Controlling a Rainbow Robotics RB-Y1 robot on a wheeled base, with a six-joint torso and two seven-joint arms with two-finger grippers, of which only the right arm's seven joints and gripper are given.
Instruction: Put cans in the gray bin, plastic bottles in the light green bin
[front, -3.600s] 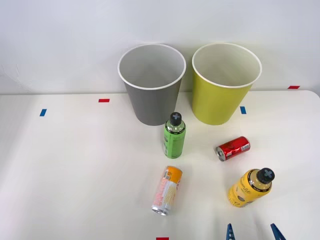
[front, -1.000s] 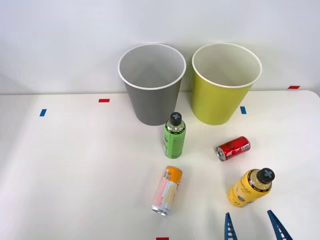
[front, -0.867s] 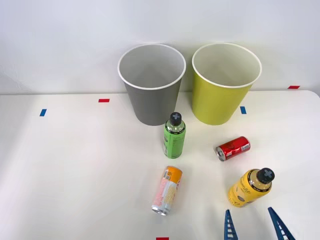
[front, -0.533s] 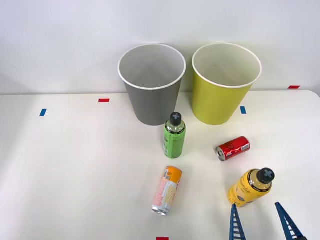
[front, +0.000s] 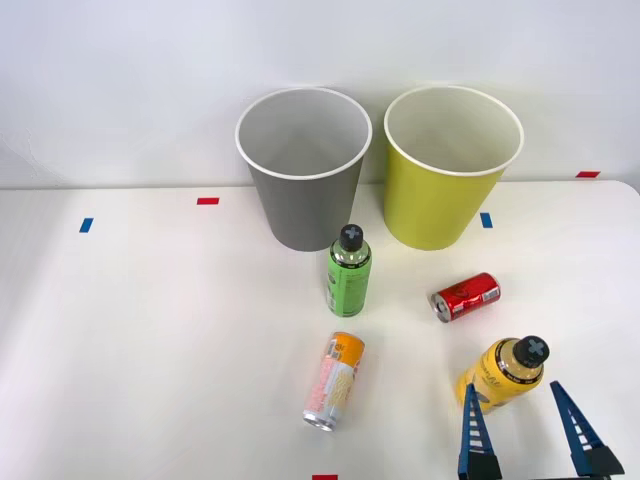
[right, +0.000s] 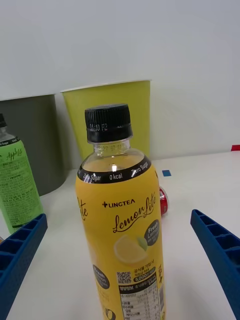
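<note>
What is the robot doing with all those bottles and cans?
It is sorting them. Its right gripper, fingers open, is close to the yellow bottle, one finger on each side, not gripping it. The green bottle stands upright; the red can and the slim can lie on their sides. Nothing can be seen inside the gray bin or the light green bin.

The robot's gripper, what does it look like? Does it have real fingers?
Not like yours. The right gripper has two long fingers of bright blue plastic. They narrow to thin tips, and their inner sides are ribbed with little ridges. They join darker blocks at the base.
</note>
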